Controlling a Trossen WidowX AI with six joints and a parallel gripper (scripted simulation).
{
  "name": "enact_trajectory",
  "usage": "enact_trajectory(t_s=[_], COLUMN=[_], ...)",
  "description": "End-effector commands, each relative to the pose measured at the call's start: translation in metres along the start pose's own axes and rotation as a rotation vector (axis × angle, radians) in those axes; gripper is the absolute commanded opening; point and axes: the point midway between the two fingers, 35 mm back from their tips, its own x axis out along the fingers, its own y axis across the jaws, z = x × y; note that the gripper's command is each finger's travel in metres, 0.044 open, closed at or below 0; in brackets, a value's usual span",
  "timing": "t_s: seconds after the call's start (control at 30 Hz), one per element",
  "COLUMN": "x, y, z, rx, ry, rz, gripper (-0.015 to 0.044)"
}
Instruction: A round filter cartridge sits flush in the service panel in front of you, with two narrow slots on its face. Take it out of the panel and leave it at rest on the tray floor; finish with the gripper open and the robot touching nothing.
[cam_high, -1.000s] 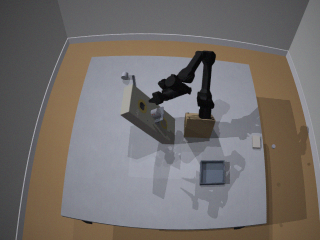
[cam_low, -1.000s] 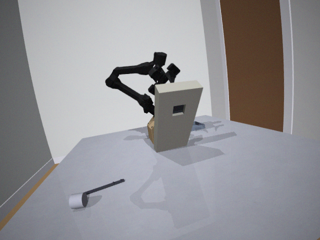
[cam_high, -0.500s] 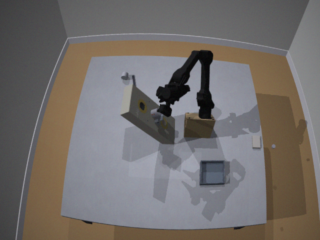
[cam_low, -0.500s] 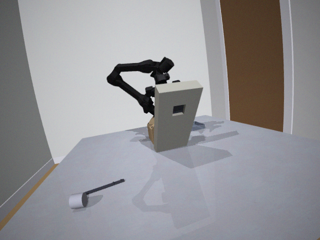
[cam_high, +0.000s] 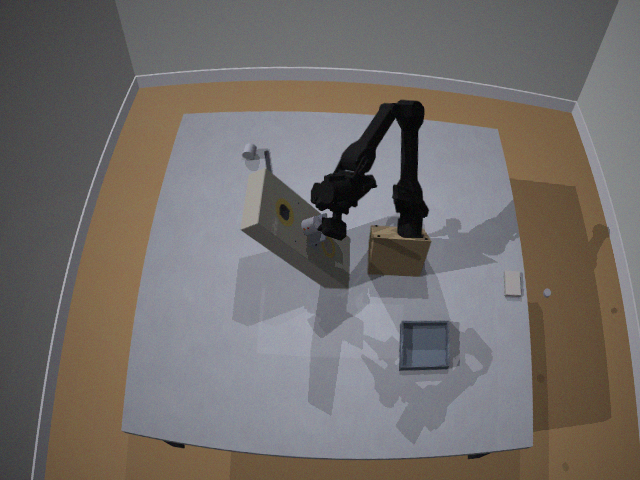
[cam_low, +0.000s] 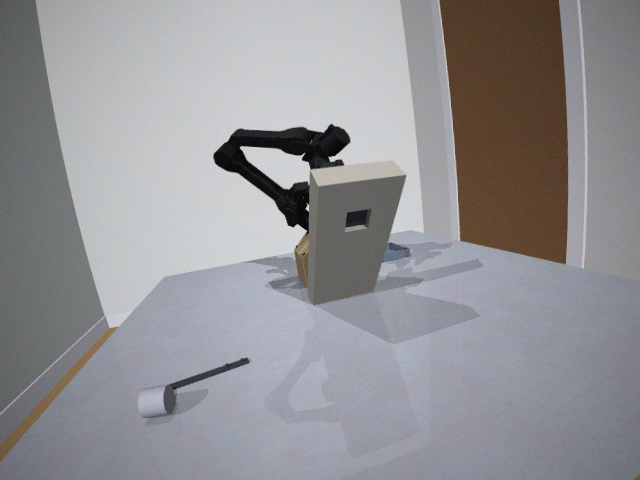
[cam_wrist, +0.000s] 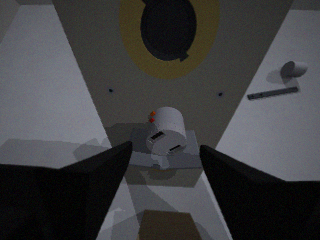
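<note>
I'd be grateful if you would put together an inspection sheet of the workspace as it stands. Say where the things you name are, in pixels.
Surface: pale grey table (cam_high: 206, 387) (cam_low: 465, 387) (cam_wrist: 35, 100), shadowed in places.
Job's things: white slotted cylinder (cam_high: 310, 226) (cam_wrist: 170, 117) out of its socket, in front of the upright beige panel (cam_high: 255, 198) (cam_low: 341, 258) (cam_wrist: 100, 50); square blue-grey tray (cam_high: 423, 368) (cam_low: 395, 255) without the cylinder.
Clutter: white cylinder with dark bar (cam_high: 249, 150) (cam_low: 154, 401) (cam_wrist: 298, 69); flat off-white block (cam_high: 512, 283).
Gripper (cam_high: 330, 227) (cam_wrist: 165, 147): open, nothing held.
Cables: nothing seen.
Surroundings: plain walls (cam_high: 361, 41) (cam_low: 155, 77), brown door (cam_low: 506, 129).
</note>
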Motion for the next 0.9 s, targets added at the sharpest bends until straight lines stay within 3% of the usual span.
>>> enact_trajectory(t_s=[0.0, 0.67, 0.77, 0.87], x=[0.007, 0.037, 0.034, 0.034], y=[0.001, -0.002, -0.001, -0.001], z=[-0.001, -0.002, -0.001, -0.001], rx=[-0.005, -0.004, 0.000, 0.000], ry=[0.007, 0.004, 0.001, 0.001], rz=[0.002, -0.003, -0.003, -0.003], gripper=[0.0305, 0.0305, 0.0226, 0.0206])
